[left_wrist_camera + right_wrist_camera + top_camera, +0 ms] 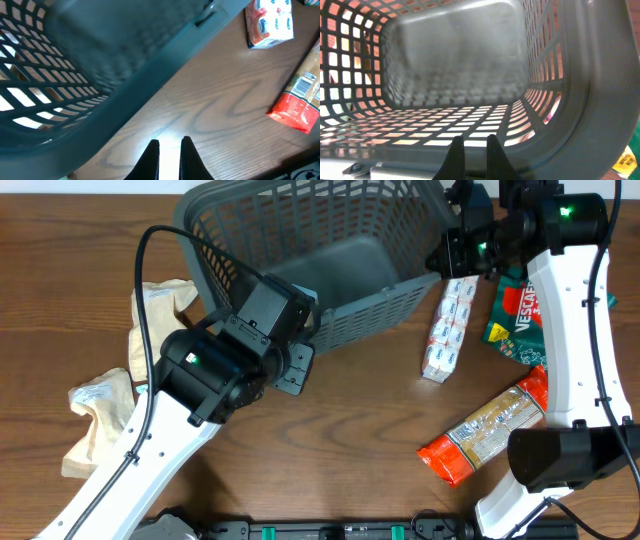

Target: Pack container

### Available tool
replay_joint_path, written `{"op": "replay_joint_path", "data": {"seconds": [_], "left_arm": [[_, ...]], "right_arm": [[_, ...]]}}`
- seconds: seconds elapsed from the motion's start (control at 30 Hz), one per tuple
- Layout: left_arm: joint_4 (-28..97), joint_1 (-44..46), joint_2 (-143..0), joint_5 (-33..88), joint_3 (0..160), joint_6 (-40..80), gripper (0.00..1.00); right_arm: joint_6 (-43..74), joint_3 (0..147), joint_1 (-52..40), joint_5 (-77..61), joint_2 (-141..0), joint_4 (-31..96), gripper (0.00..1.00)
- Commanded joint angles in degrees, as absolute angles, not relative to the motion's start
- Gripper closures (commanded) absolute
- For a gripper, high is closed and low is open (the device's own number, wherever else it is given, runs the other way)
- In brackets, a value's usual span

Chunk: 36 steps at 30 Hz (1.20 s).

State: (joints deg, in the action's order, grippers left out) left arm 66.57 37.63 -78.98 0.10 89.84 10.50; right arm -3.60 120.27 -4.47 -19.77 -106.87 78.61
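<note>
Beside the tilted container (pixel 340 265), left tool (pixel 169 145) and right tool (pixel 473 140) are both closed.

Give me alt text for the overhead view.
A dark grey basket lies tilted at the far side of a wooden table, the left gripper by its near wall and the right gripper at its right rim. A white packet, a green packet and an orange packet lie to its right, a beige cloth to its left.
</note>
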Motion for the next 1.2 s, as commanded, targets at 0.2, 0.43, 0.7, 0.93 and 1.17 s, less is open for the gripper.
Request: {"op": "replay_joint_path", "data": {"seconds": [0.2,0.43,0.7,0.93,1.17], "left_arm": [[63.64,37.69,-79.00,-3.73,90.89,9.39,0.94],[63.13,36.69,-79.22,-3.68,90.87,8.67,0.94],[64.31,36.38,-80.14,-3.70,90.87,8.64,0.94],[64.40,35.05,-82.26,-3.70,90.87,8.64,0.94],[64.42,32.95,-83.59,-3.70,90.87,8.62,0.94]], "right_arm": [[-4.38,120.64,-4.58,-17.80,-107.55,81.89,0.99],[-4.40,120.64,-4.58,-17.80,-107.55,83.85,0.99],[-4.38,120.64,-4.58,-17.80,-107.55,84.29,0.99],[-4.38,120.64,-4.58,-17.80,-107.55,85.76,0.99],[-4.38,120.64,-4.58,-17.78,-107.55,86.59,0.99]]}}
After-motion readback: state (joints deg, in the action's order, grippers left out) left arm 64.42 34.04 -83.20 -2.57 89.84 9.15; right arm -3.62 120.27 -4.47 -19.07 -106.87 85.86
